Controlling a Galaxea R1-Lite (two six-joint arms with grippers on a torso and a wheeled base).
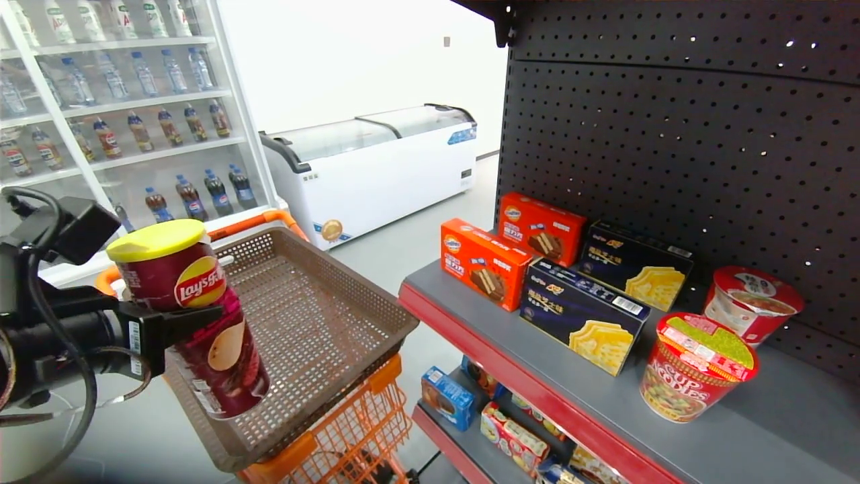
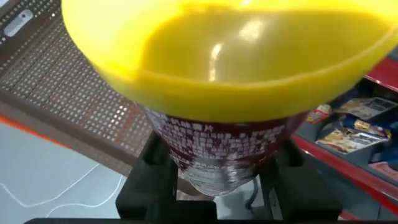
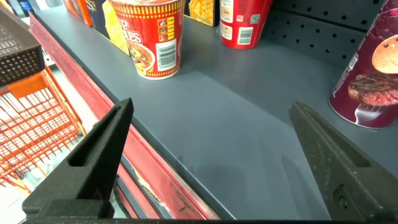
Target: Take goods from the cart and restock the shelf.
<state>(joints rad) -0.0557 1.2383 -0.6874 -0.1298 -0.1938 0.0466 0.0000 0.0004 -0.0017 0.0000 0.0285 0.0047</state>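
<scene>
A maroon chips can (image 1: 225,363) with a yellow lid (image 1: 158,240) hangs slightly tilted over the near-left corner of the cart's brown basket (image 1: 322,309). My left gripper (image 1: 195,323) is shut on the can's middle. In the left wrist view the can (image 2: 217,149) sits between the black fingers (image 2: 152,180). The grey shelf (image 1: 504,329) stands to the right. My right gripper (image 3: 211,155) hovers open over a bare stretch of that shelf (image 3: 236,118), with nothing between its fingers. Another maroon chips can (image 3: 373,74) stands upright on the shelf beyond it.
The shelf carries two orange boxes (image 1: 485,262), two dark blue boxes (image 1: 583,314) and two red cup noodles (image 1: 695,366), backed by black pegboard (image 1: 672,134). The orange cart frame (image 1: 363,423) sits under the basket. A drinks fridge (image 1: 121,121) and a chest freezer (image 1: 376,168) stand behind.
</scene>
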